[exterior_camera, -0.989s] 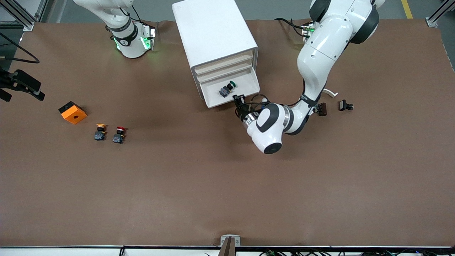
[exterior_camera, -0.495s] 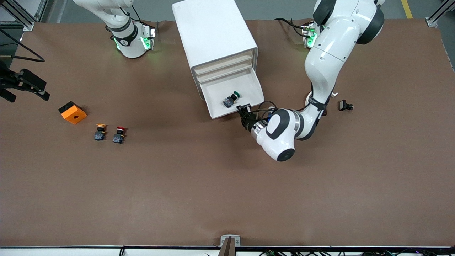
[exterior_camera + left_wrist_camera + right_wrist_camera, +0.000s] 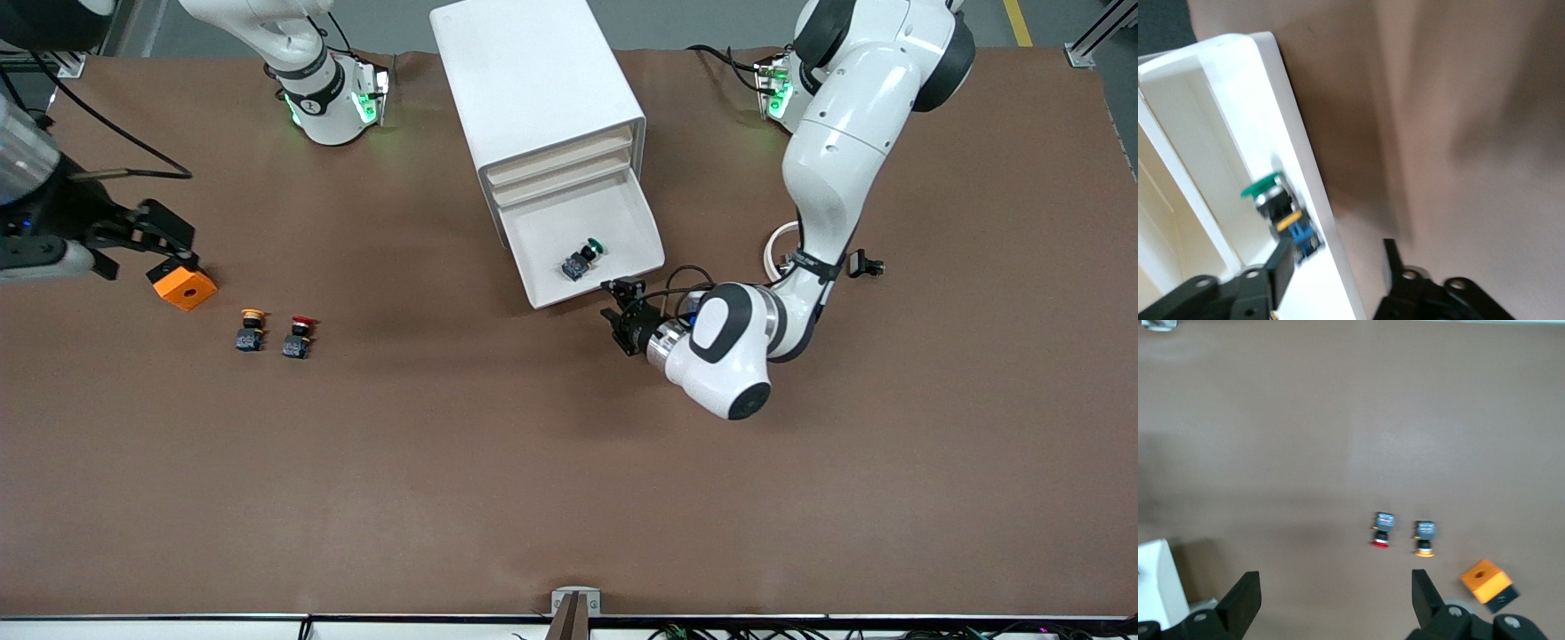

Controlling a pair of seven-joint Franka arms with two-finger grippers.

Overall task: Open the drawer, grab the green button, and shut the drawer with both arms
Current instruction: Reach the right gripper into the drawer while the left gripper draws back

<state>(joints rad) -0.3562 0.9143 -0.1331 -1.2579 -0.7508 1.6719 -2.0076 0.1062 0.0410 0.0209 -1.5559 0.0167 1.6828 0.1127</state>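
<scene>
The drawer (image 3: 587, 242) has come out farther than a second ago, and the button (image 3: 582, 258) has ridden along with it toward the front camera. The left gripper (image 3: 620, 306) has now let go of the drawer's front edge and backed off, sitting low over the tabletop (image 3: 498, 462) just in front of that edge, fingers apart and empty. The left arm (image 3: 827, 169) drops from its base, bends at the elbow and lays its forearm low, wrist pointing back at the cabinet (image 3: 542, 98).

The right gripper (image 3: 169, 238) has swung in from the right arm's end of the tabletop and hangs, fingers spread wide, over the orange block (image 3: 182, 286).

The button lies on its side on the drawer floor close to the front lip, long axis diagonal, green cap (image 3: 1262, 187) toward the left arm's end and away from the front camera.
</scene>
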